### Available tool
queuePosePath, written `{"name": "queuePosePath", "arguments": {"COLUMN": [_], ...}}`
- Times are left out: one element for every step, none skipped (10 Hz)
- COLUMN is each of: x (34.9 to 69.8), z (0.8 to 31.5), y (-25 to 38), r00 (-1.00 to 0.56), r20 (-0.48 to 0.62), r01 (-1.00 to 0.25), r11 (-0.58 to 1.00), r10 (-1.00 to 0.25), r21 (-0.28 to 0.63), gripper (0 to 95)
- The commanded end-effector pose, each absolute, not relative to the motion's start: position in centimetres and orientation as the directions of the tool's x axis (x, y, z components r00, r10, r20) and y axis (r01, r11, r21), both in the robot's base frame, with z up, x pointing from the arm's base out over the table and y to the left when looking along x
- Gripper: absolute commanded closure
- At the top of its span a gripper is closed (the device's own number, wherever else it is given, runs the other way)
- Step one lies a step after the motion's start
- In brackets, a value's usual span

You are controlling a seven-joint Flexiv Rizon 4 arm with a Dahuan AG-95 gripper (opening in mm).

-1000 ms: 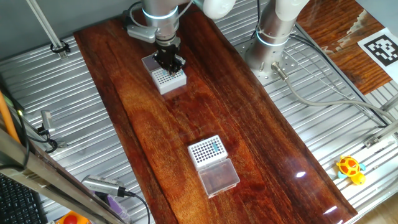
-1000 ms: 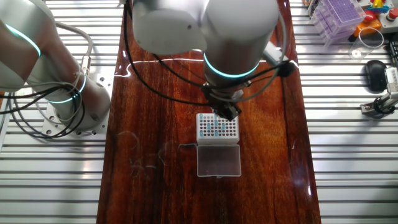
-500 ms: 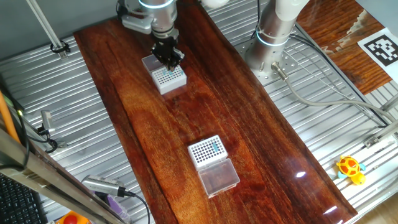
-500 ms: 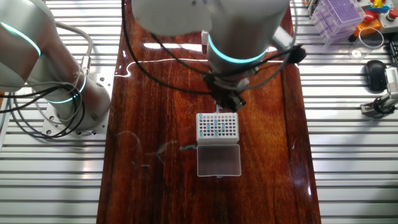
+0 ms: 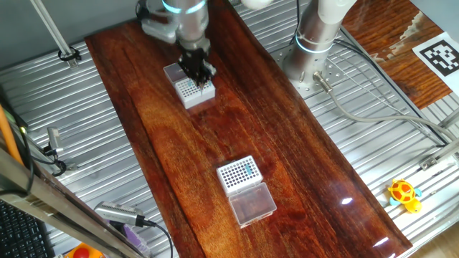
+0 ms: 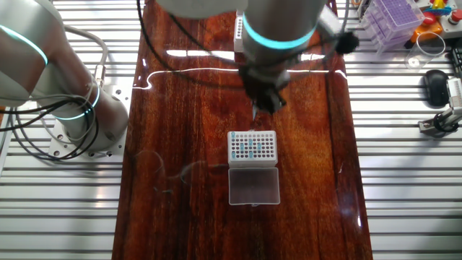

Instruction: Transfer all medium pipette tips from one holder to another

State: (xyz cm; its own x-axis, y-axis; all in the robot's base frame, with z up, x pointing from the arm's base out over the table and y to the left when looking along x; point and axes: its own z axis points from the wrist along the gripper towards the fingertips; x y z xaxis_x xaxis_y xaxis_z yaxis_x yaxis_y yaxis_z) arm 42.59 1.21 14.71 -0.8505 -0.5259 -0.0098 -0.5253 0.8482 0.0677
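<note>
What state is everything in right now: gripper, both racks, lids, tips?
gripper: just above one rack; shut.
rack under the gripper: lid open, some holes filled with tips.
medium pipette tips: seated in that rack's holes.
other rack: uncovered, a few teal tips at one corner.
clear lid: lying open beside the other rack.

**Materials and finishes**

The board (image 5: 237,129) is dark reddish wood, glossy with glare streaks. The table (image 5: 387,158) is ribbed, matt silver metal. The racks (image 6: 253,147) look white plastic; the lid (image 6: 253,187) clear plastic. The arm (image 6: 278,29) is smooth grey.
</note>
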Motion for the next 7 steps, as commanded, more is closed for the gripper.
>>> {"name": "queuePosePath", "arguments": {"x": [42.7, 42.7, 42.5, 42.3, 42.1, 41.9, 41.9], "z": [14.4, 14.3, 14.0, 14.0, 14.1, 14.3, 14.3], "y": [6.5, 7.5, 9.0, 9.9, 10.4, 10.8, 10.8], "r00": [-0.893, -0.901, -0.91, -0.916, -0.919, -0.922, -0.916], "r20": [0.0, 0.003, 0.005, 0.006, 0.007, 0.01, 0.01], "r01": [-0.449, -0.434, -0.413, -0.401, -0.394, -0.385, -0.4], "r11": [0.892, 0.899, 0.909, 0.914, 0.918, 0.921, 0.915], "r10": [-0.449, -0.435, -0.414, -0.402, -0.395, -0.386, -0.401], "r21": [0.062, 0.057, 0.054, 0.054, 0.055, 0.054, 0.045], "gripper": [95.0, 95.0, 95.0, 95.0, 95.0, 95.0, 95.0]}}
